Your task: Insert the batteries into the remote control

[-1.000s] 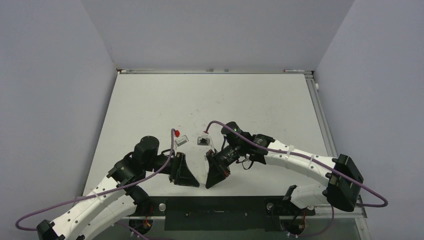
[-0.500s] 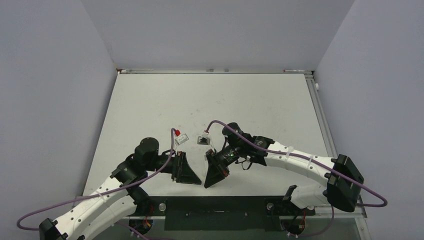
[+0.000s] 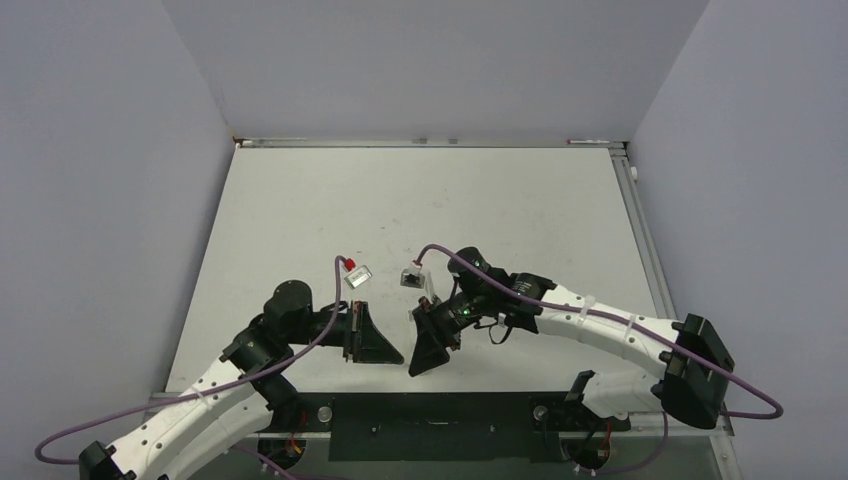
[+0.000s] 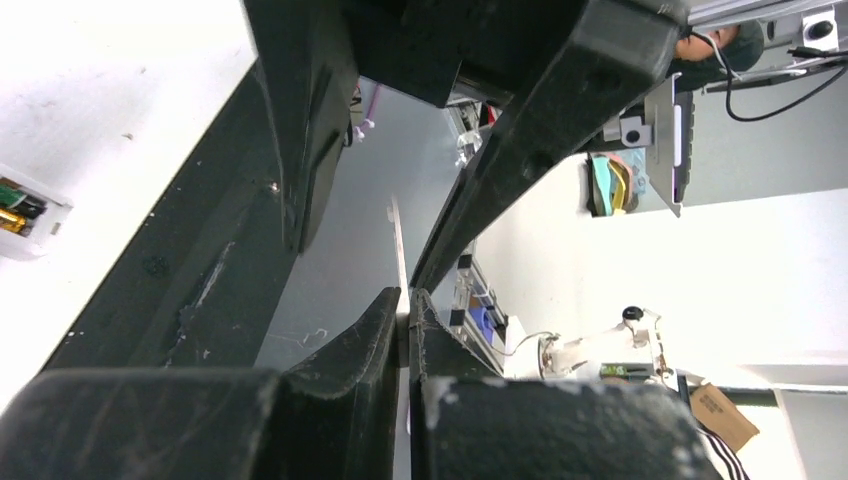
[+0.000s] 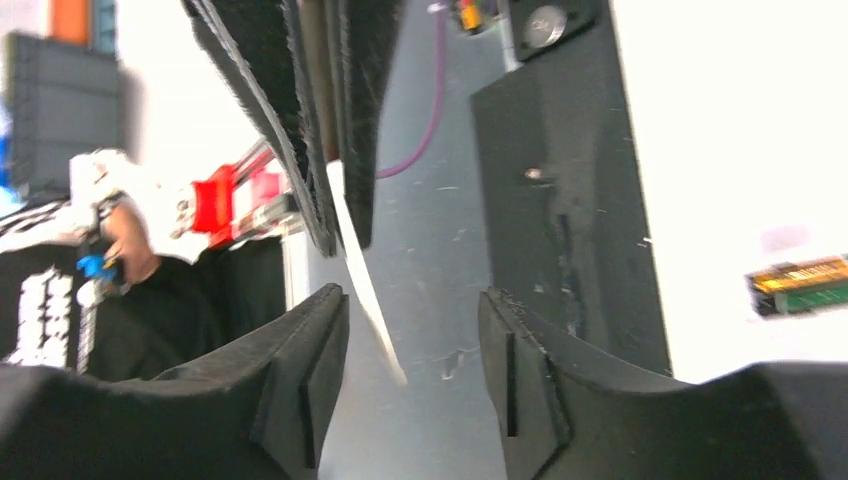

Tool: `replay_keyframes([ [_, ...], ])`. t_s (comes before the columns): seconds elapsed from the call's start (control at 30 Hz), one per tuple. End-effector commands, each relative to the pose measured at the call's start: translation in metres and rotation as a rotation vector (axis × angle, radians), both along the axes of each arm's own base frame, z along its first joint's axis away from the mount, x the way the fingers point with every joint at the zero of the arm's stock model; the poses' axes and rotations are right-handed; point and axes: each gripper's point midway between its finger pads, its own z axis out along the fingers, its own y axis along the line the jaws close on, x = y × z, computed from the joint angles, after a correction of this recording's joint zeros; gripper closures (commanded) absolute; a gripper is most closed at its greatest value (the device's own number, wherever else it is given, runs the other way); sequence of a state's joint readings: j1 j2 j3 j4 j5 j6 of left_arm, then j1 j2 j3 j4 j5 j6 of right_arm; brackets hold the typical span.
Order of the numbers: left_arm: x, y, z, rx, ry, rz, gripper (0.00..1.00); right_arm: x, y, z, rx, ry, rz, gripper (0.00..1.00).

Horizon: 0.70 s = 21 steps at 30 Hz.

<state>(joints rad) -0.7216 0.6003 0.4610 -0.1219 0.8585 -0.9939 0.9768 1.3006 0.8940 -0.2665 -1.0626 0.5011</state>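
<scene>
My left fingers [image 4: 402, 310] are clamped shut on a thin white plastic strip [image 4: 397, 240]. My right fingers [image 5: 412, 320] stand part-open astride it, holding nothing. The slim white plastic remote control [image 4: 40, 215], gold battery [image 4: 12, 222] showing, lies on the table [image 4: 100, 80] beside the strip. With so narrow a pinch, the strip could twist or slip.

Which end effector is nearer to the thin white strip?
Left. The left end effector pinches the strip between its fingertips. The right end effector stands open, one finger on each side of the strip's free end, without gripping it.
</scene>
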Motion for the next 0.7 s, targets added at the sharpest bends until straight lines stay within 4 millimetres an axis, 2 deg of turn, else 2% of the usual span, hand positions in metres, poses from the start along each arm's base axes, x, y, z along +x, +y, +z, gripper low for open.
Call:
replay_keyframes([
  [0.0,0.016,0.0,0.014,-0.075,-0.032,0.132,1.0,0.035,-0.004,0.02,-0.012,-0.18,-0.254,0.47],
  [0.17,0.038,0.004,0.021,-0.191,0.017,0.311,1.0,0.056,-0.009,0.055,0.161,-0.152,-0.553,0.41],
  [0.37,0.063,0.012,0.022,-0.29,0.077,0.482,1.0,0.071,-0.01,0.061,0.257,-0.038,-0.781,0.39],
  [0.6,0.083,0.028,0.036,-0.38,0.074,0.637,1.0,0.075,-0.001,0.055,0.292,0.019,-0.973,0.44],
  [0.67,0.085,0.031,0.039,-0.408,0.079,0.654,1.0,0.079,0.001,0.059,0.337,0.054,-1.015,0.46],
])
